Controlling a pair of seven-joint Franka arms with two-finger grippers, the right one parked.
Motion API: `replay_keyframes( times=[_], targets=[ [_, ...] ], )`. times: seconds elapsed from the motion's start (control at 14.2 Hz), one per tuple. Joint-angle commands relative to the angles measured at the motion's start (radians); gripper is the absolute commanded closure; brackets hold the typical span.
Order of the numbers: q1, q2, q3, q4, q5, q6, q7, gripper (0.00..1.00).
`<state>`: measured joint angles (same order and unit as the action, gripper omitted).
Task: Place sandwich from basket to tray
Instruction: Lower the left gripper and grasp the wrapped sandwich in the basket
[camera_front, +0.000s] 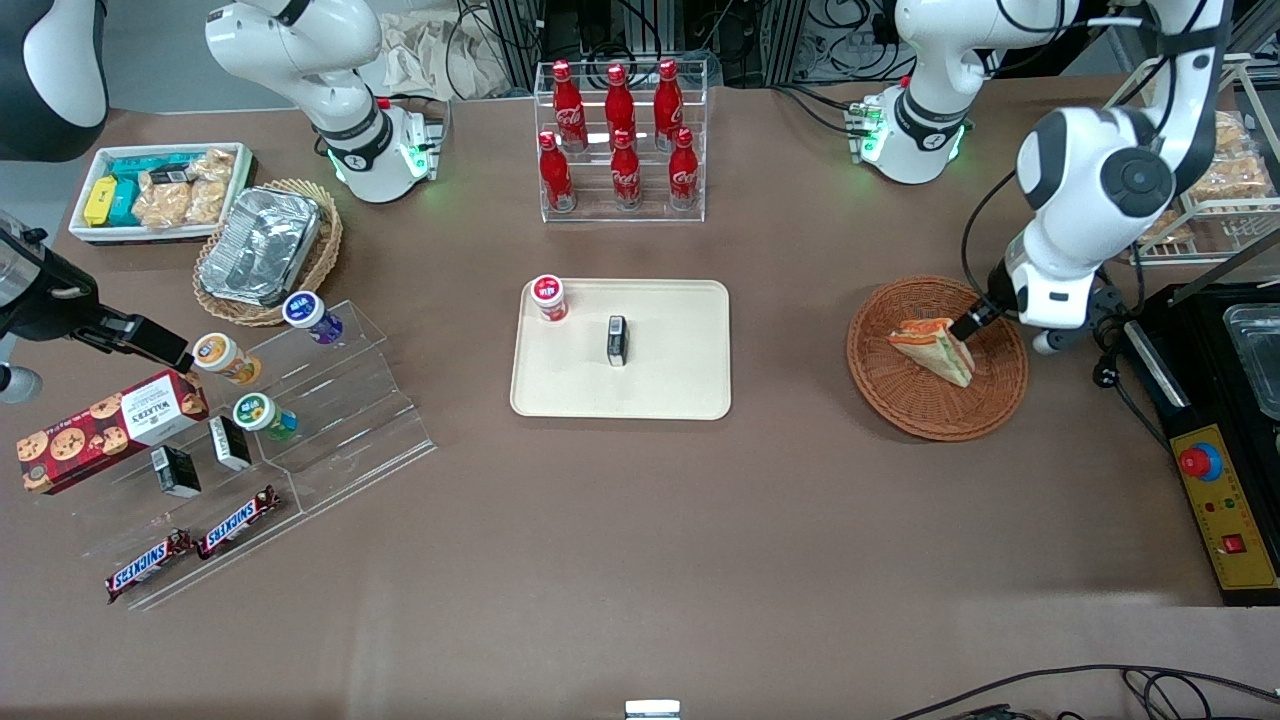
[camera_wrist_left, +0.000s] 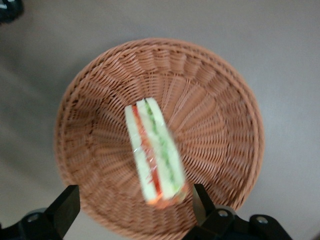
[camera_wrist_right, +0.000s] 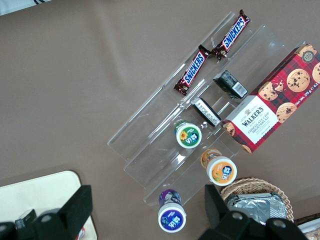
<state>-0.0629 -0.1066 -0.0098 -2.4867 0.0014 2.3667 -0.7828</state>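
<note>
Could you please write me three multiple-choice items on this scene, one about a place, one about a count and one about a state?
1. Where is the sandwich?
A. in the basket
B. on the tray
C. on the bare table

2. How many red bottles stand in the clear rack?
A. four
B. six
C. eight

3. How is the gripper set?
A. shut on the sandwich
B. open, well above the sandwich
C. open above the tray

Answers:
1 A: the wedge lies on the woven bottom in both views.
2 B: three in each of two rows.
3 B: the wrist view shows a gap between the fingers.
</note>
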Motion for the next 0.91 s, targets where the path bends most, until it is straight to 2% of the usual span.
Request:
replay_keyframes(
  times=[0.0,0.35,0.84],
  targets=[
    [-0.015,0.061,-0.010,-0.003,0.008,0.071,-0.120,0.00],
    [-0.017,0.071,-0.009,-0.095,0.006,0.230,-0.188,0.00],
    [-0.032,0.079,-0.009,-0.123,0.008,0.266,-0.208,0.00]
  ],
)
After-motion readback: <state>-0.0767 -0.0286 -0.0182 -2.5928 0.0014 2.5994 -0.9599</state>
